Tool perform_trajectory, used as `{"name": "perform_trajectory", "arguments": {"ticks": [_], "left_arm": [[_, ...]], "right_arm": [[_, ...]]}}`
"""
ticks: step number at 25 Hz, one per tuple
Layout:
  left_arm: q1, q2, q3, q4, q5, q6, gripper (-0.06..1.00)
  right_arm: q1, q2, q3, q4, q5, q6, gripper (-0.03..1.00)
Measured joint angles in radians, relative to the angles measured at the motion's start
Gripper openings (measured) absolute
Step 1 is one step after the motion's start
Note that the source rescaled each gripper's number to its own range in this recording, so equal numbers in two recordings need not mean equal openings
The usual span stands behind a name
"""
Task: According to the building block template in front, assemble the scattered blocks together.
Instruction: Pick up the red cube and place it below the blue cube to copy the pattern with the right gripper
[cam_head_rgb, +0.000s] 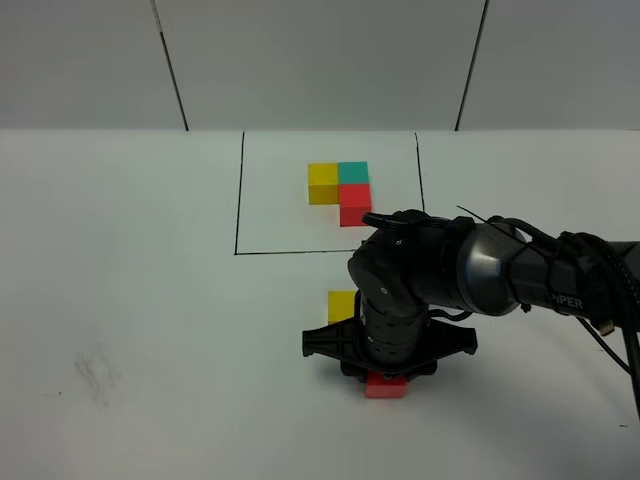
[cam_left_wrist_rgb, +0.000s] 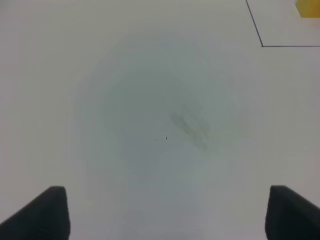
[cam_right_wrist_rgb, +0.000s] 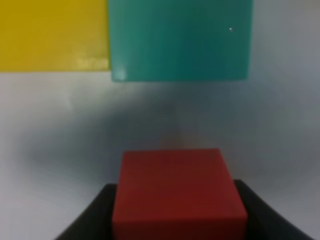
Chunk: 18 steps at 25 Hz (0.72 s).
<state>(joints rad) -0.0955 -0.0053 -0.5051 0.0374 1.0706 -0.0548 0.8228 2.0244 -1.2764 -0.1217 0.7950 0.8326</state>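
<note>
The right end effector (cam_right_wrist_rgb: 176, 226) is grasping the red cube (cam_right_wrist_rgb: 175, 185), which is lying just nearward of the teal cube (cam_right_wrist_rgb: 180, 40), not touching it. The yellow cube (cam_right_wrist_rgb: 52, 35) is sitting against the teal cube's left. The left end effector (cam_left_wrist_rgb: 162, 215) is hanging released.

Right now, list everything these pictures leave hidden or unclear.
Exterior high view: the black right arm hides the small loose teal cube entirely and most of the small loose red cube.
Right wrist view: the teal cube and small loose yellow cube are blurred and cut off by the frame edge.
Left wrist view: only the tips of the left pincer show; the black-outlined three-cube template is mostly cut off.
</note>
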Motion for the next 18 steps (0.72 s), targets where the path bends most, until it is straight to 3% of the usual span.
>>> {"name": "perform_trajectory", "arguments": {"ticks": [18], "left_arm": [[0.000, 0.000, 0.000, 0.000, 0.000, -0.001, 0.86]], "right_arm": [[0.000, 0.001, -0.047, -0.044, -0.005, -0.023, 0.22]]}}
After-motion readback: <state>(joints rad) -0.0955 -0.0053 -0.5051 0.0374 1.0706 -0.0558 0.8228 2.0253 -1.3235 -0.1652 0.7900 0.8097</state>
